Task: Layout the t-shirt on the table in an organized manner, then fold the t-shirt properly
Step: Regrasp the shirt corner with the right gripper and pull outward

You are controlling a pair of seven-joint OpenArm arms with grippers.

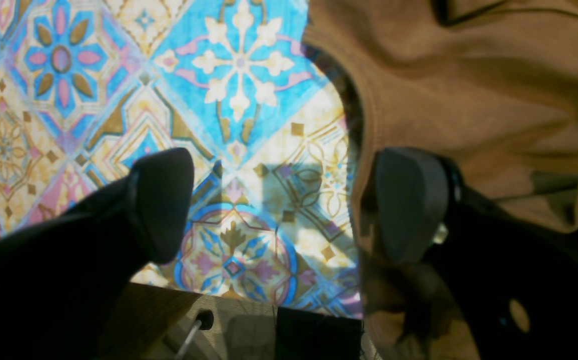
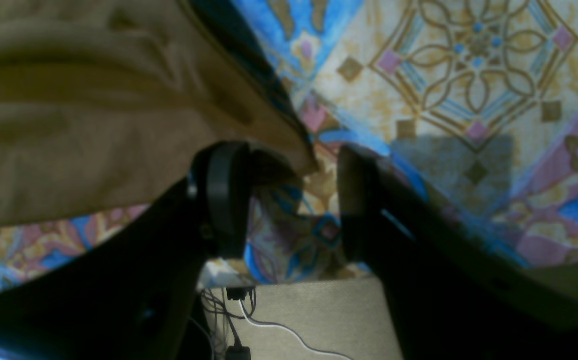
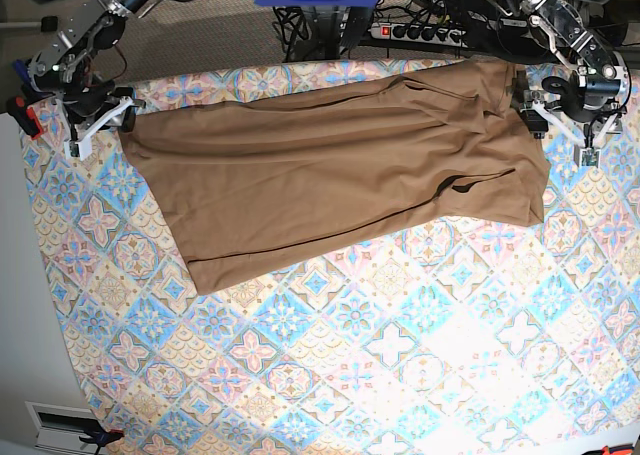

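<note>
T-shirt (image 3: 330,180) lies spread; left claw (image 1: 278,205) wide, right claw (image 2: 289,200) parted, gripping nothing.

The t-shirt (image 3: 340,170) lies spread on the table (image 3: 380,355), stretched between the two sets of fingers. One corner of it lies below the right fingers (image 2: 223,200). Its opposite edge runs under one of the left fingers (image 1: 409,205); the other left finger is over bare table.
</note>
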